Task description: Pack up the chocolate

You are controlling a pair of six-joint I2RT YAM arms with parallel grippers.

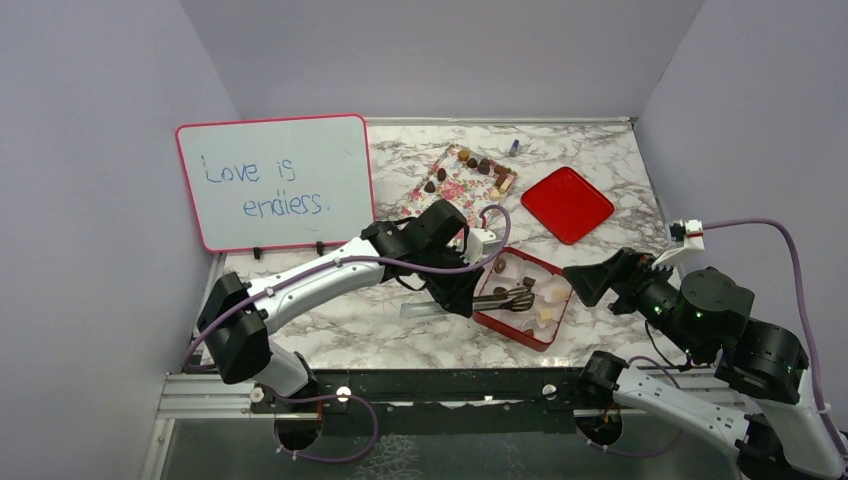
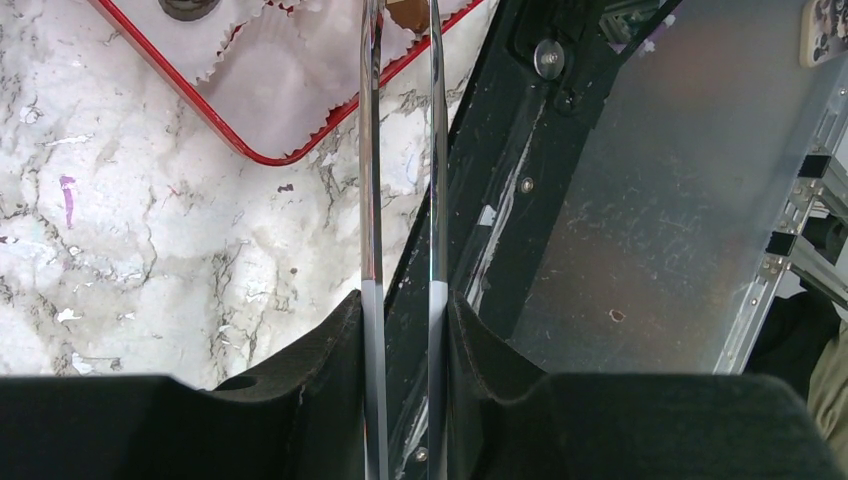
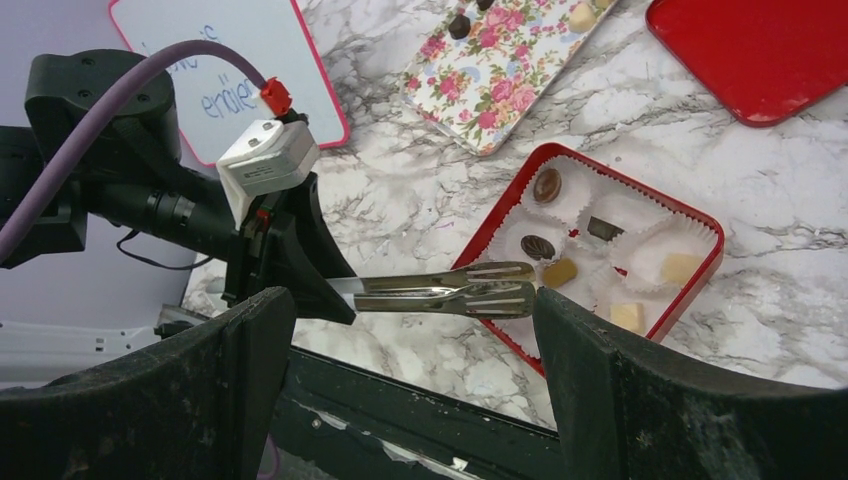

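The chocolate lies in two places. Several pieces sit on the floral tray (image 1: pixel 462 183), and several more rest in white paper cups in the red box (image 1: pixel 497 322), among them a dark round one (image 3: pixel 547 185) and a cream block (image 3: pixel 680 267). My left gripper (image 1: pixel 455 285) (image 2: pixel 405 330) is shut on the handles of metal tongs (image 1: pixel 512 294) (image 3: pixel 450 287). The tongs' tips reach over the box, right beside a light brown piece (image 3: pixel 560 272); whether they pinch it is unclear. My right gripper (image 1: pixel 590 283) (image 3: pixel 405 320) hangs open and empty just right of the box.
A red lid (image 1: pixel 567 203) lies at the back right. A whiteboard (image 1: pixel 275 180) with writing stands at the back left. A small blue-capped object (image 1: pixel 514 147) sits behind the floral tray. The table's black front rail (image 2: pixel 520 200) runs in front of the red box.
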